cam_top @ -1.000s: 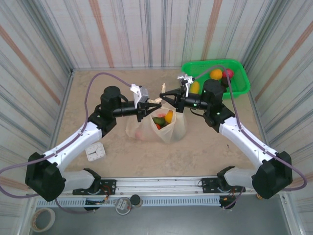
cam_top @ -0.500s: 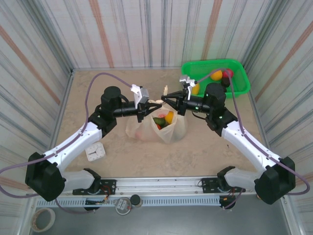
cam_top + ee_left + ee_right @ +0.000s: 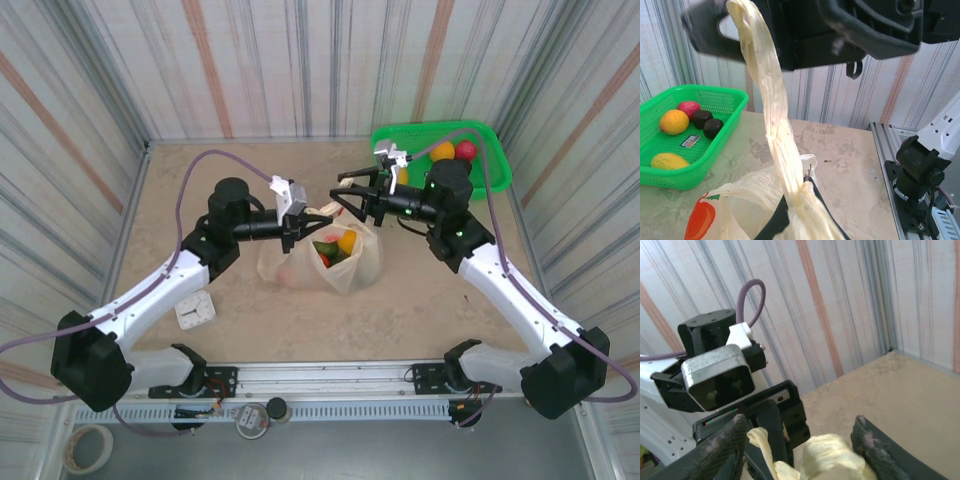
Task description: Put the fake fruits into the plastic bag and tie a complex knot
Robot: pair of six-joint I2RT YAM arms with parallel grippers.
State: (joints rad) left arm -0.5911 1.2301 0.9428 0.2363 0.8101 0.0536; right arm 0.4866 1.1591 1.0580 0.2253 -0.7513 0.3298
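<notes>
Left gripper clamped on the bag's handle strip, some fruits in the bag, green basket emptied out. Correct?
Not quite: the green basket is not empty. The left wrist view shows five fake fruits lying in it. The rest holds: the left gripper is shut on the handle strip of the plastic bag, which has fruits inside.

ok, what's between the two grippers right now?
The bag has its twisted handle strip stretched there, from the shut left gripper up to the open right gripper. The left wrist view shows it best.
</notes>
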